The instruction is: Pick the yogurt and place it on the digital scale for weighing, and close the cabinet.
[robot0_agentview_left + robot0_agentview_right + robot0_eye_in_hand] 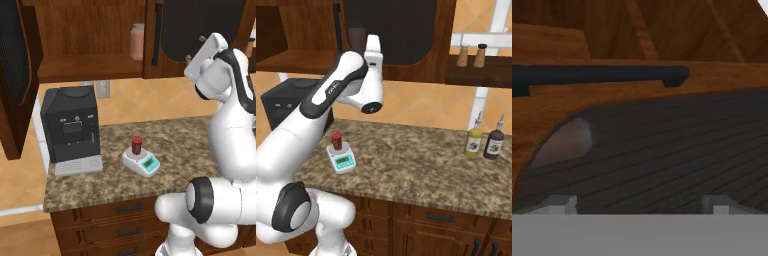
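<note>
A small red yogurt (137, 145) stands upright on the round plate of the digital scale (142, 162), which sits on the speckled stone bench (165, 150) near its front edge, display lit teal and facing the front. Just left of the scale, a black coffee machine (70, 127) occupies the bench's left end, its grey drip tray reaching toward the front edge. At the bench's far right end, seen from the right base view, a yellow bottle (473, 140) and a dark bottle (493, 142) stand side by side near the back edge.

Above and behind, the white arm reaches up to the cabinet (200, 35), its gripper (639, 202) held close against the dark glass panel of the right-hand door, beside the black bar handle (597, 76). The jaws are spread wide and grip nothing. The cabinet's left door (17, 75) hangs swung open over the bench's left edge, baring the wooden shelf, where a pinkish-orange jar (137, 41) with a grey lid stands at the right end of the shelf.
</note>
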Controlling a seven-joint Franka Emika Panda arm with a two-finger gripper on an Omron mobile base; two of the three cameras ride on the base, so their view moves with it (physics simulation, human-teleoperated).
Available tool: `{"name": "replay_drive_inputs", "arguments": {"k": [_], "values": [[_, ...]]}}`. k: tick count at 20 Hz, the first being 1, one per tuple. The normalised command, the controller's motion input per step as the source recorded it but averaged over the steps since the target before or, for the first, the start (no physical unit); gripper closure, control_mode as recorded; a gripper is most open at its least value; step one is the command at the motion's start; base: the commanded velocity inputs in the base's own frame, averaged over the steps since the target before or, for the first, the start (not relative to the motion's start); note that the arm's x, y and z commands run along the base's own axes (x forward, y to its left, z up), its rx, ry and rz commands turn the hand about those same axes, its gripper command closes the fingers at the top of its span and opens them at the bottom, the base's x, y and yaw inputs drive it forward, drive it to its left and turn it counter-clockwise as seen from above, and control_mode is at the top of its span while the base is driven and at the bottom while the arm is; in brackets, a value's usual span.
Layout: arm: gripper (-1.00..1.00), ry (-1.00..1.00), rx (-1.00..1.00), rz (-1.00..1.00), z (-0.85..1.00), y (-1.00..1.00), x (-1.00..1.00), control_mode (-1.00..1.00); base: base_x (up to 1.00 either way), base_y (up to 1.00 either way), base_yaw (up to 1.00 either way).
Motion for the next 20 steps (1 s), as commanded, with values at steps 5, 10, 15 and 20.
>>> {"name": "replay_drive_inputs", "arguments": {"k": [5,10,15,20], "values": [[-1.00,-0.08,0.00,0.00,0.07,-0.15,-0.97,-1.00,0.00,0.00,0.00],[-1.00,-0.01,-0.06,0.09,0.79,-0.14,-1.00,-1.00,0.00,0.00,0.00],[-1.00,0.16,0.06,0.04,0.33,0.11,-1.00,-1.00,0.00,0.00,0.00],[-1.00,0.01,0.14,0.00,0.00,0.58,-1.00,-1.00,0.00,0.00,0.00]]}}
